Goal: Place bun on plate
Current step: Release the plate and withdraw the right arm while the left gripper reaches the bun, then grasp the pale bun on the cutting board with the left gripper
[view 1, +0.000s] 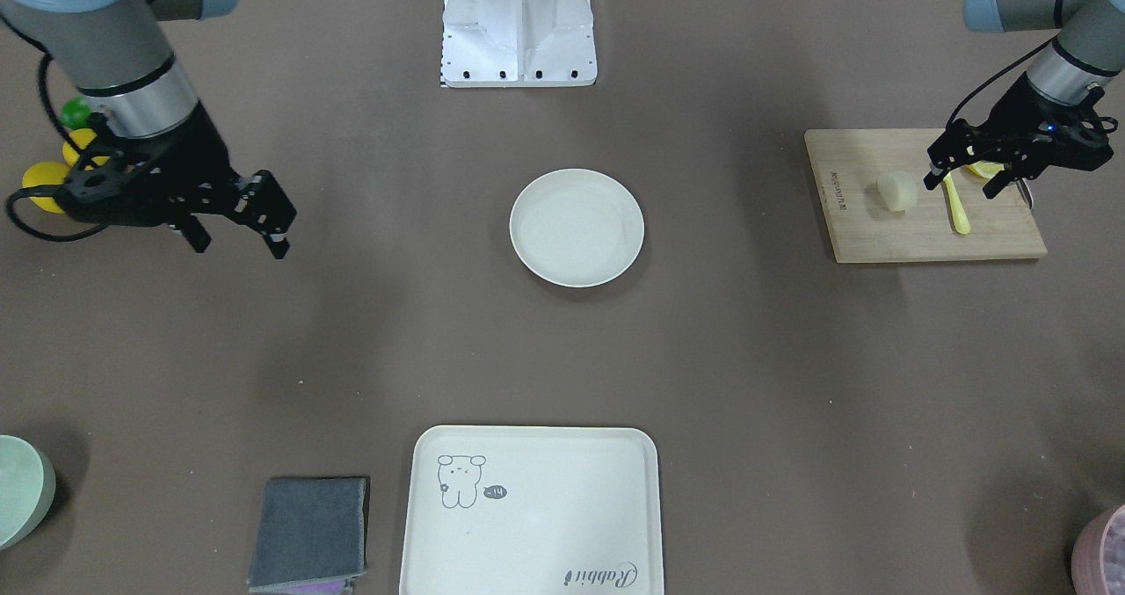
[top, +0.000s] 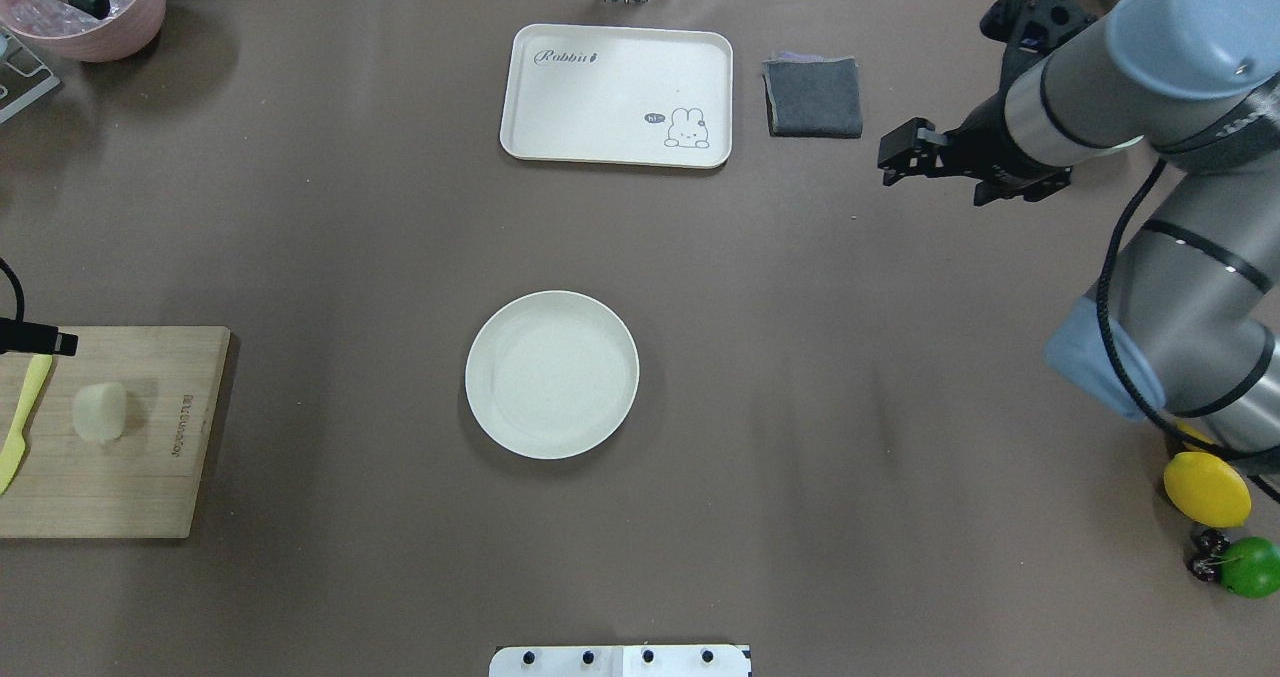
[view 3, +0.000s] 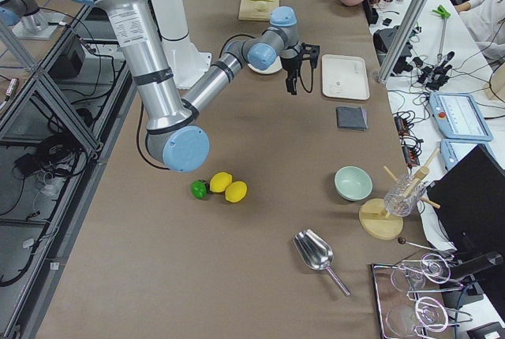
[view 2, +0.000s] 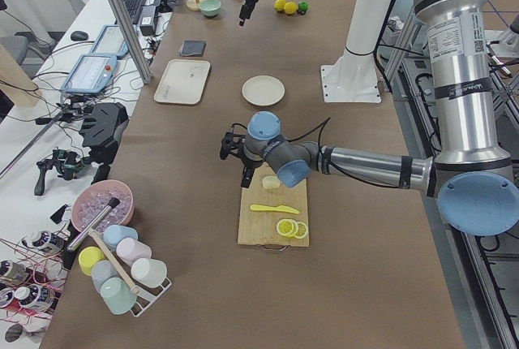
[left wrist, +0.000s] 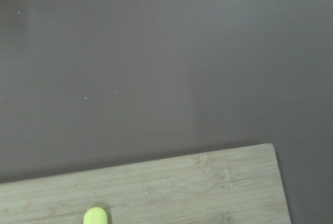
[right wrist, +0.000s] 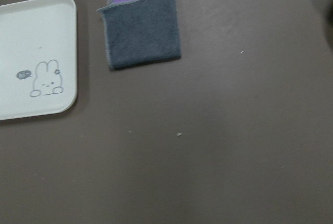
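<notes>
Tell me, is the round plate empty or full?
Empty. The plate shows only its bare surface; the bun sits on the cutting board.

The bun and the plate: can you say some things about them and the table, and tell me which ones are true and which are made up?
1. The bun lies on the wooden board. True.
2. The plate has lemon slices on it. False: it is empty.
3. The left gripper is holding the bun. False: it is open beside the bun and grips nothing.
4. A yellow knife lies on the wooden board. True.
5. A grey cloth lies next to the tray. True.
</notes>
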`<state>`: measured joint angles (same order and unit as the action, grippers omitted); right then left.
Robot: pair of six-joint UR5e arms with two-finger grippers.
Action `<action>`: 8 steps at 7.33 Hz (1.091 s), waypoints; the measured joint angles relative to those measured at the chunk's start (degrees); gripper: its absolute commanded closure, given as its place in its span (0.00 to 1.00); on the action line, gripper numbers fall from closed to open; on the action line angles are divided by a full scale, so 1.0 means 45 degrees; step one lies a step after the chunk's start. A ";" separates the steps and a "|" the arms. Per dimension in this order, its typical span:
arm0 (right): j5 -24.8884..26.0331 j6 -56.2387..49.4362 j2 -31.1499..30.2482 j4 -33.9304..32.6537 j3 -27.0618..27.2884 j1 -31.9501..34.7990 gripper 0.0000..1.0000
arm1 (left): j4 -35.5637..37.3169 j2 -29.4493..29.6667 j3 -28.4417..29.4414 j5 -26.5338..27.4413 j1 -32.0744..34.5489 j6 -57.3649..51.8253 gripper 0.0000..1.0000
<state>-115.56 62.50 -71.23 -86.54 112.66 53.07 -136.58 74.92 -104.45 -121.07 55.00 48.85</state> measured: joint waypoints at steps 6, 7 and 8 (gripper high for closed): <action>-0.1811 -0.3781 -0.1535 0.0097 -0.0036 0.2162 0.00 | -0.0815 -0.0317 0.0447 0.3163 -0.3065 0.1906 0.72; -0.1805 -0.3788 -0.1535 0.0099 -0.0037 0.2191 0.00 | -0.0889 -0.0344 0.0443 0.3304 -0.3256 0.1903 0.92; -0.1806 -0.3790 -0.1537 0.0104 -0.0052 0.2208 0.00 | -0.0943 -0.0344 0.0410 0.3355 -0.3342 0.1900 0.96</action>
<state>-123.68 45.44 -78.14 -86.07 112.43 63.00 -140.82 73.37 -102.61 -105.97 39.96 57.40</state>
